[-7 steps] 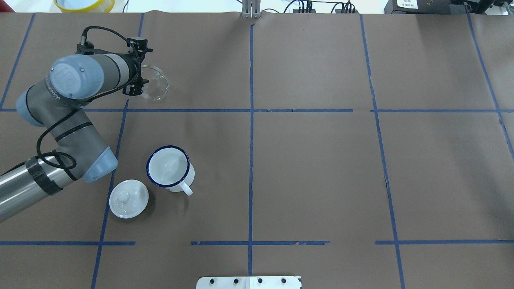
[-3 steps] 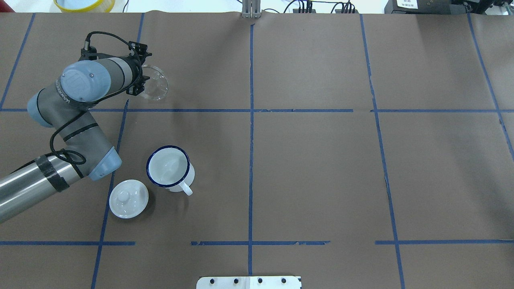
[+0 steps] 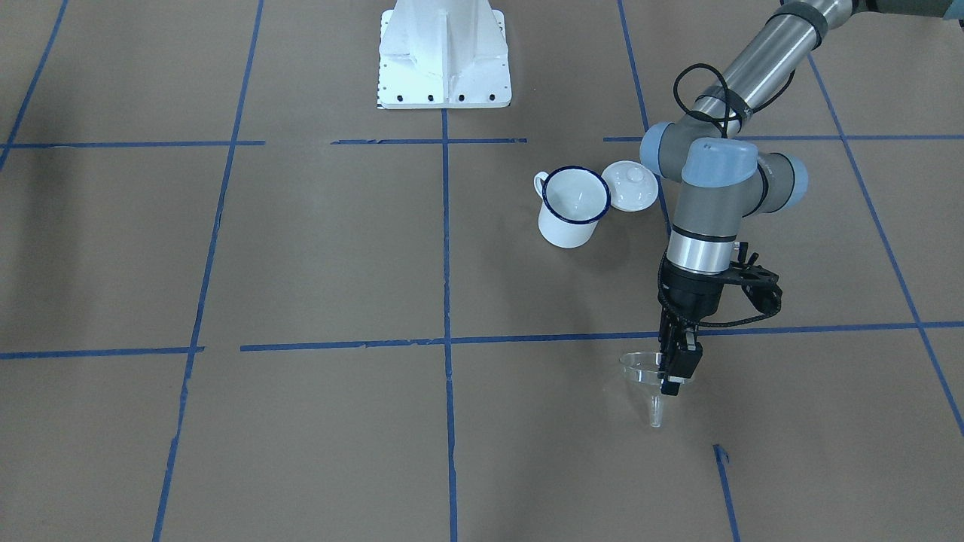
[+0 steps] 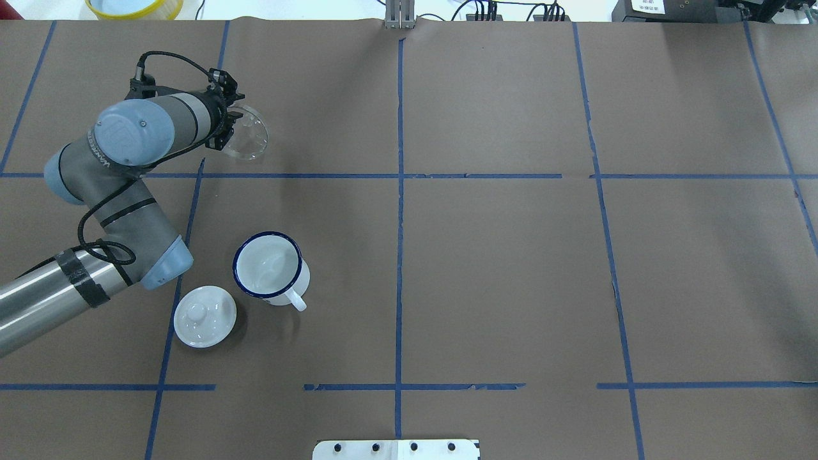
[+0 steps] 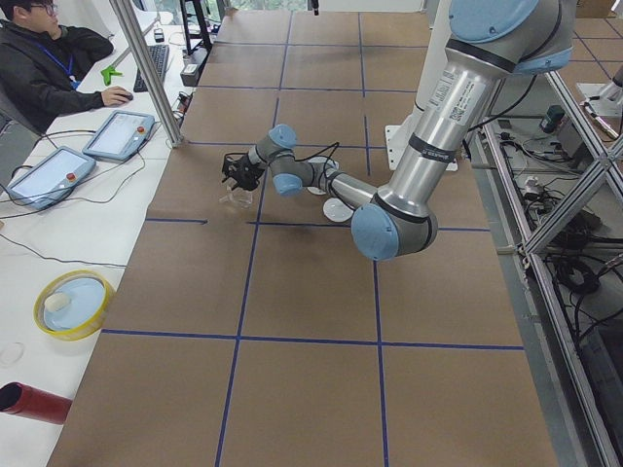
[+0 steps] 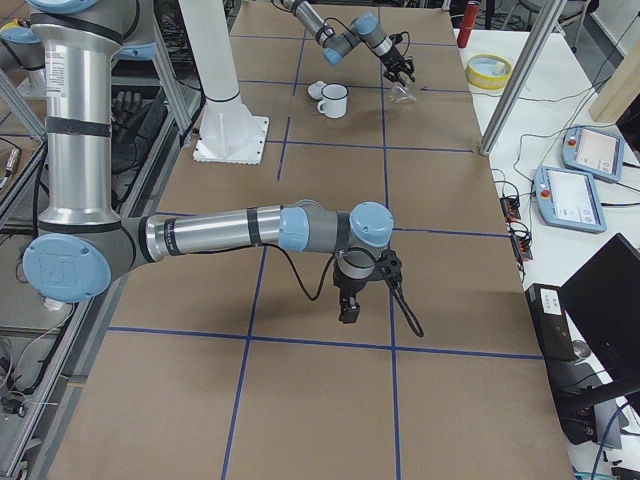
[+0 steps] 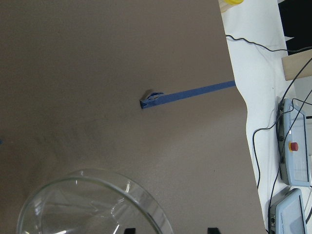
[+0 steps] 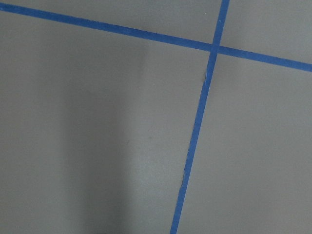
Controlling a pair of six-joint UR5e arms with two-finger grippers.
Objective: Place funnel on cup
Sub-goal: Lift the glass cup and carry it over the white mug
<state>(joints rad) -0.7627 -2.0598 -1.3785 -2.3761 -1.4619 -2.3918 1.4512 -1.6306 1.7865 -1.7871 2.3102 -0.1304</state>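
Observation:
The clear funnel point(image 3: 646, 370) stands upright on the brown paper at the far left of the table, spout pointing straight down. It also shows in the overhead view point(image 4: 248, 133) and large in the left wrist view point(image 7: 92, 204). My left gripper point(image 3: 672, 382) is down at the funnel's rim, open, with the rim between its fingertips point(image 7: 129, 229). The white cup point(image 4: 268, 265) with a dark blue rim stands upright nearer the robot, empty, well apart from the funnel point(image 3: 572, 209). My right gripper point(image 6: 347, 310) hangs over bare paper far off; I cannot tell its state.
A round white knobbed lid point(image 4: 204, 316) lies just beside the cup. A yellow bowl point(image 4: 134, 6) sits beyond the table's far edge. The white robot base plate point(image 3: 444, 60) is at the near middle. An operator point(image 5: 44, 68) sits with tablets at the side bench.
My left wrist has turned and shifted slightly toward the funnel's rim. The funnel, cup and lid have not moved.

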